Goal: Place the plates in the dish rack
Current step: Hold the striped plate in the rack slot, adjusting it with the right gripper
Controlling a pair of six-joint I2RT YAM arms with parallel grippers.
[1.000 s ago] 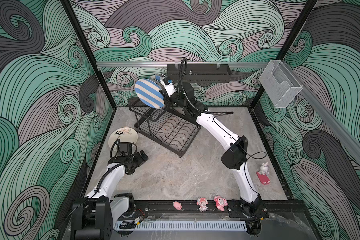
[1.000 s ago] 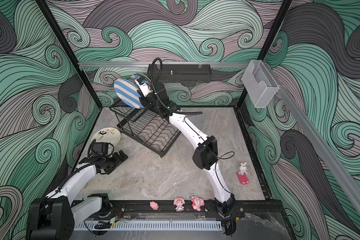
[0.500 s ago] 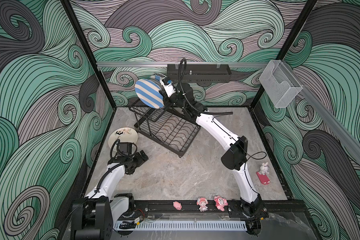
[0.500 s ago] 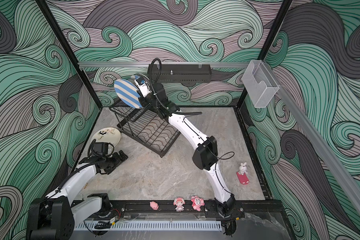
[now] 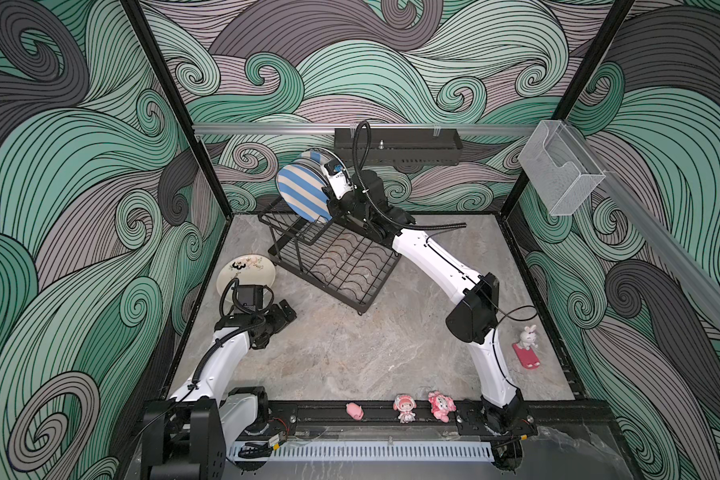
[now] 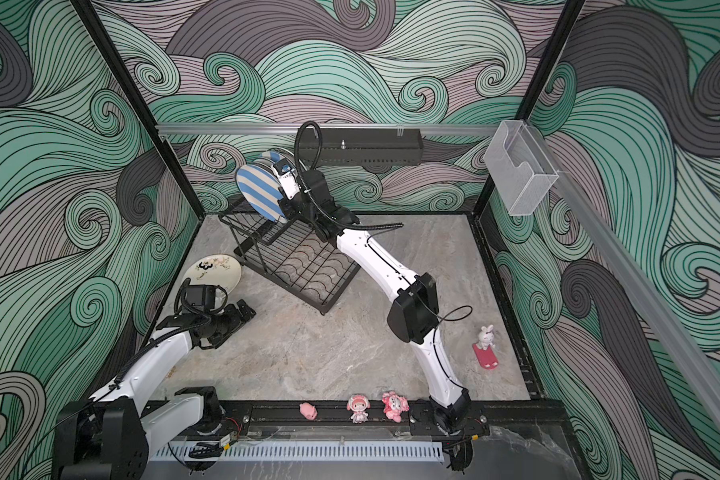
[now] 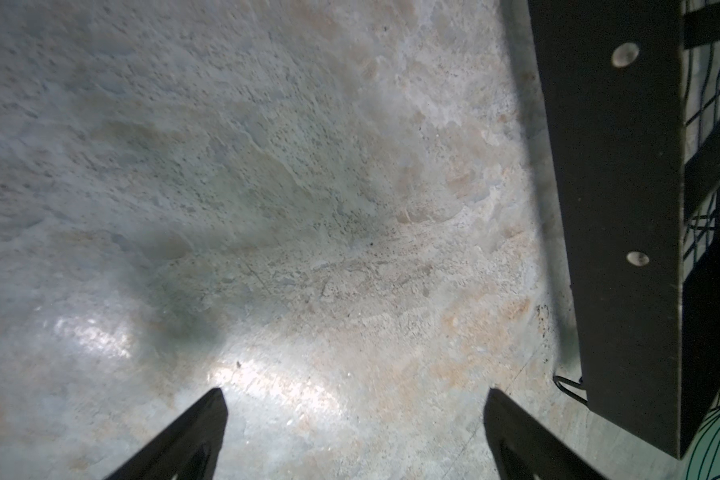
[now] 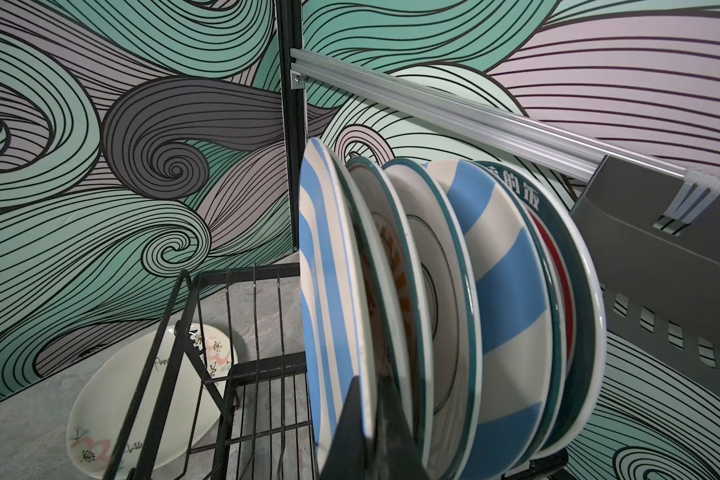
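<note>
The black wire dish rack (image 5: 337, 266) (image 6: 304, 266) stands at the back of the table. Several plates (image 8: 499, 311) stand on edge in its upper tier. At the near end of that row is a blue-and-cream striped plate (image 5: 302, 195) (image 6: 258, 193) (image 8: 329, 291), and my right gripper (image 5: 329, 199) (image 8: 371, 399) is shut on its rim. Whether its lower edge rests in a slot is hidden. A cream floral plate (image 5: 246, 272) (image 6: 217, 270) (image 8: 105, 407) lies flat on the table left of the rack. My left gripper (image 5: 285, 311) (image 7: 354, 395) hangs open and holds nothing, just in front of that plate.
A black perforated shelf (image 5: 395, 145) hangs on the back wall behind the rack, and a silver-grey mesh box (image 5: 558, 170) on the right wall. Pink figurines (image 5: 404, 409) line the front rail. A white rabbit on a red stand (image 5: 526, 345) sits at the right.
</note>
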